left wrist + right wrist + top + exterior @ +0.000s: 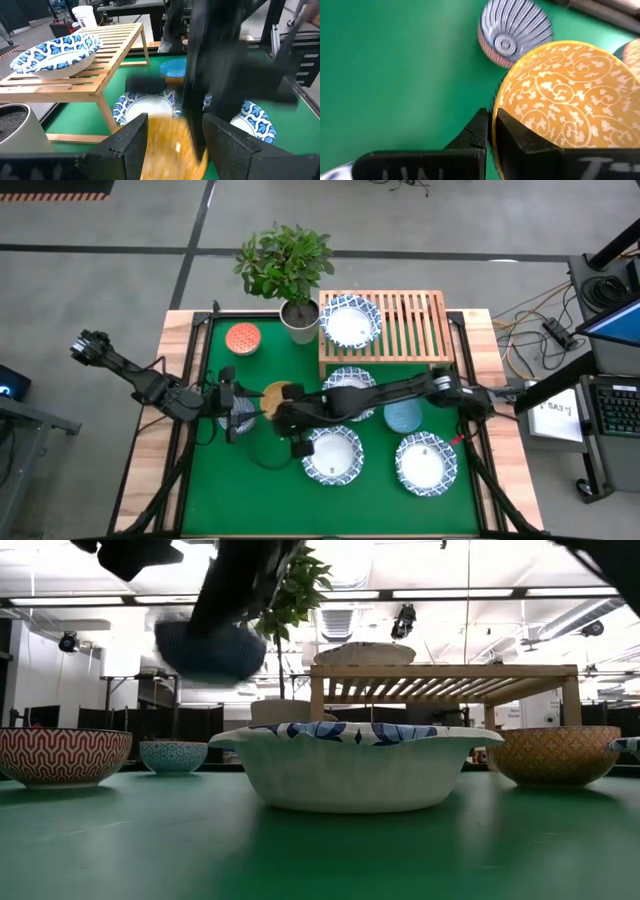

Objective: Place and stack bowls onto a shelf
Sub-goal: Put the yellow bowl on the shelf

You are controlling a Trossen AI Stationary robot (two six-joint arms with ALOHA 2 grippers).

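**Right claw pinches the yellow bowl's rim; lift to the shelf comes next**

The right claw (490, 131) has its fingers pressed together on the rim of the yellow bowl (570, 100), one finger inside the wall and one outside. In the high view that bowl (275, 396) hangs in the air over the left part of the green surface (230, 500), well short of the shelf (410, 330) at the far edge.

The left claw (172, 135) is partly open and hangs just beside the same bowl, on its left side, holding nothing. A dark-patterned small bowl (515, 31) lies close by.

The step in hand looks like the pick-up of the yellow bowl, the grip just made. Only one white bowl (349, 320) is on the shelf so far; three more white bowls, the light blue bowl (403, 416) and the orange-red bowl (243, 337) remain on the surface, so the task seems early.

The next move probably calls for a straight lift clear of the left claw, then a carry over the white bowl (350, 385) lying just before the shelf. A rim pinch lets the bowl tilt, so a slow carry seems wise. The free slats to the right of the shelved bowl look the easier landing place.
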